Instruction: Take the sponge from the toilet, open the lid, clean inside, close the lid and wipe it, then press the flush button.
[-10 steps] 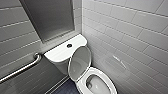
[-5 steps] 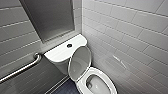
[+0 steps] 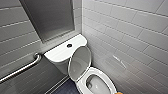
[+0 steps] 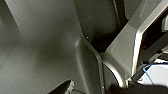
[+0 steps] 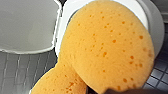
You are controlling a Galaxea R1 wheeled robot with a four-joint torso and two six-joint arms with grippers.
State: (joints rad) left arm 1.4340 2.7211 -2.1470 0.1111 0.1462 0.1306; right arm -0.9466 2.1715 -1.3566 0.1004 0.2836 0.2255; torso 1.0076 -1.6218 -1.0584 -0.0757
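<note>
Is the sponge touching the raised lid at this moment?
Apart. The head view shows the sponge at the picture's bottom edge, with the open bowl lying between it and the raised lid.

toilet (image 3: 82, 86) cut off below, sponge (image 5: 107, 45) partly cropped

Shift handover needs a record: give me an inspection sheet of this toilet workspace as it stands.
Surface: toilet white, bowl open.
Job's things: lid raised against the tank; sponge orange, just off the bowl's near right edge; flush button in the tank cover.
Clutter: nothing seen.
Grippers: right shut on the sponge; left cannot be told.
Cables: blue cable near the left wrist.
Surroundings: tiled wall, grey niche, grab bar, dark floor.
</note>
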